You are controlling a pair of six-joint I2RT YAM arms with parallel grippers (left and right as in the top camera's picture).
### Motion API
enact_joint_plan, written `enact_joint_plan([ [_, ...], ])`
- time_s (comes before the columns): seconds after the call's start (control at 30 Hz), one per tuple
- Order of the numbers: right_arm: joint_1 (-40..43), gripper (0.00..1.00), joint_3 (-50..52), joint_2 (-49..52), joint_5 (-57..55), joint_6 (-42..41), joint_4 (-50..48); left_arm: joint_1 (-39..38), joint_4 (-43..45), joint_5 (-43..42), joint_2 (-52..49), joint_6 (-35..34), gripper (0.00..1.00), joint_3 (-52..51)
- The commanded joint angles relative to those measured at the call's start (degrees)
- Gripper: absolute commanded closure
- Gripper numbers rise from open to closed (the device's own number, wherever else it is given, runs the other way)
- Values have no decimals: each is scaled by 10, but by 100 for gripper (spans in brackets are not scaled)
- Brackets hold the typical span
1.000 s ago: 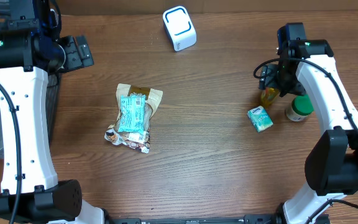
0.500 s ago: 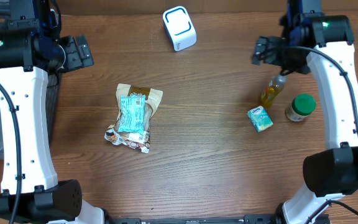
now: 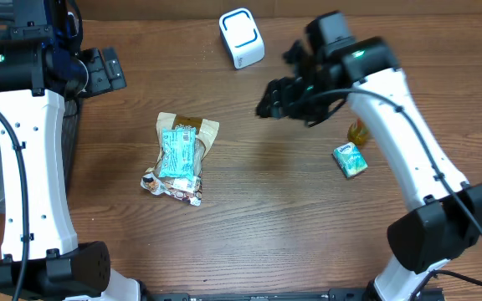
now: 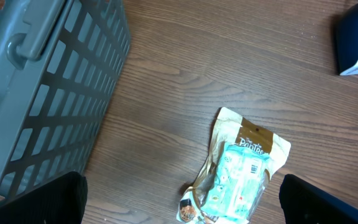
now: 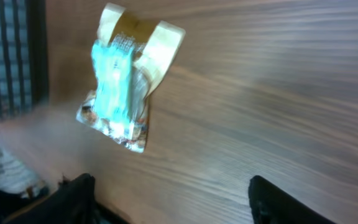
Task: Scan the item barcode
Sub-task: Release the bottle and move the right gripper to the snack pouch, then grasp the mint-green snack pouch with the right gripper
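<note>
The right gripper [image 3: 274, 99] hangs over the far half of the wooden table [image 3: 266, 226], a little right of centre. In its wrist view the two dark fingers [image 5: 73, 200] stand wide apart at the bottom corners, with only bare wood between them, so it is open and holds nothing. That view is blurred, but it takes in the pile of snack packets [image 3: 178, 156] off to the left. The pile lies flat on the table left of centre, well apart from the right gripper. It is made up of a teal packet [image 3: 176, 153] resting on a cream pouch [image 3: 197, 130] with a brown top band, and a crinkled wrapper pokes out at the near end. The white and blue barcode scanner [image 3: 241, 38] stands at the far edge, near the middle, clear of the pile and just left of the right arm. The left gripper [image 3: 105, 70] hangs at the far left beside a grey slatted basket [image 4: 48, 93], its fingertips [image 4: 48, 200] spread wide and empty. To the right, a small green box [image 3: 351, 160] lies near a yellow bottle [image 3: 358, 131], which the right arm partly hides.
</note>
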State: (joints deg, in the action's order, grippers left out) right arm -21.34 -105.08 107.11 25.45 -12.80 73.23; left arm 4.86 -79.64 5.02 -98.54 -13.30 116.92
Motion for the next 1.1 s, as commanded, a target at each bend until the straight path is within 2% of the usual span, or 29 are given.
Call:
enact_joint_plan([
  [0.0,-51,37,38,-7,16,-50,-49,-4,2,3,-4,3,1,1],
  [0.1,-98,43,87,-6,16,-95,-130,-4,2,3,-4,3,1,1],
  [0.23,-150,44,151,-6,-5,-161,-239,-4,2,3,-4,3,0,1],
  [0.33,-188,46,199,-6,-48,-204,-325,-4,2,3,-4,3,1,1],
  [0.53,-258,56,282,-6,-162,-257,-493,-4,2,3,-4,3,1,1],
  [0.73,-307,58,321,-6,-265,-266,-599,-4,2,3,-4,3,1,1],
  [0.93,-325,59,327,0,-344,-267,-638,-4,2,3,-4,3,0,1],
  [1.07,-326,59,327,13,-344,-277,-658,-4,2,3,-4,3,0,1],
])
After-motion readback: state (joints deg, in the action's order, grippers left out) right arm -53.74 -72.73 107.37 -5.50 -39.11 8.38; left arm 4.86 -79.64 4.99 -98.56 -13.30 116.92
